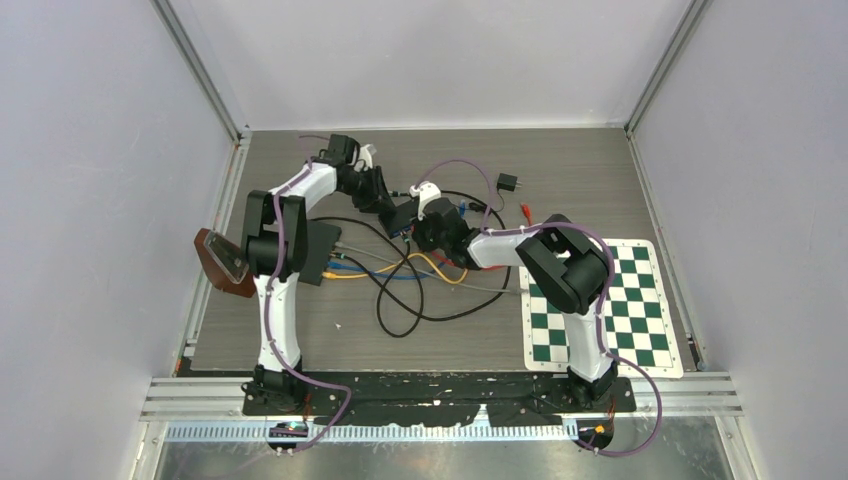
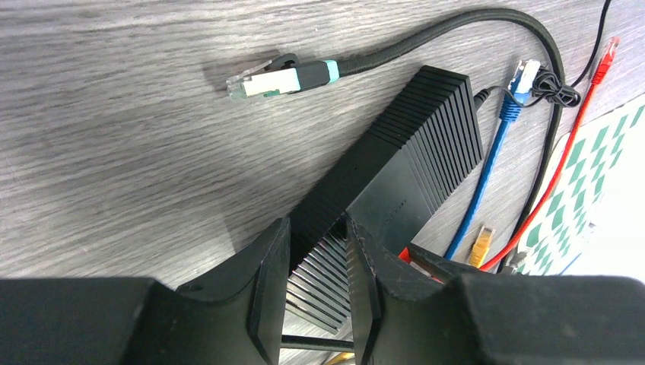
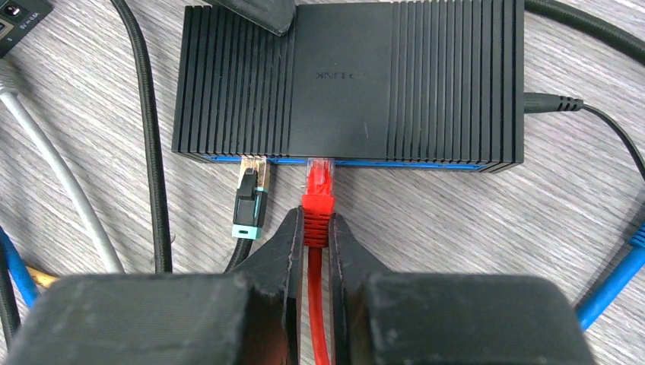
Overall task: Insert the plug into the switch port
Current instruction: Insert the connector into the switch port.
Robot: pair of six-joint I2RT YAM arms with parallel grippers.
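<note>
Red plug (image 3: 318,190): pinched at its boot between the fingers of the right gripper (image 3: 315,224), cable trailing back between them. The clear tip sticks out straight ahead of the fingertips. Long axis runs in line with the fingers, square to the front face of the switch (image 3: 350,76).

Tip sits at the mouth of a port near the middle of that face. Most of the clear body shows outside, so judged not seated; cannot tell if it has entered at all.

Key relation: port dead ahead of the right gripper, plug axis already lined up. Coming move looks like a straight push forward, no turn. Right arm is the one on the plug.

Ports: just to the left of the gripper's line, a black-and-teal plug (image 3: 249,199) is already in a port. Other ports not visible.

Left gripper (image 2: 316,224): on the switch's far side from the right gripper, fingers part open against the ribbed body, bracing it.

Power lead (image 3: 548,102) enters the switch's right end.
</note>
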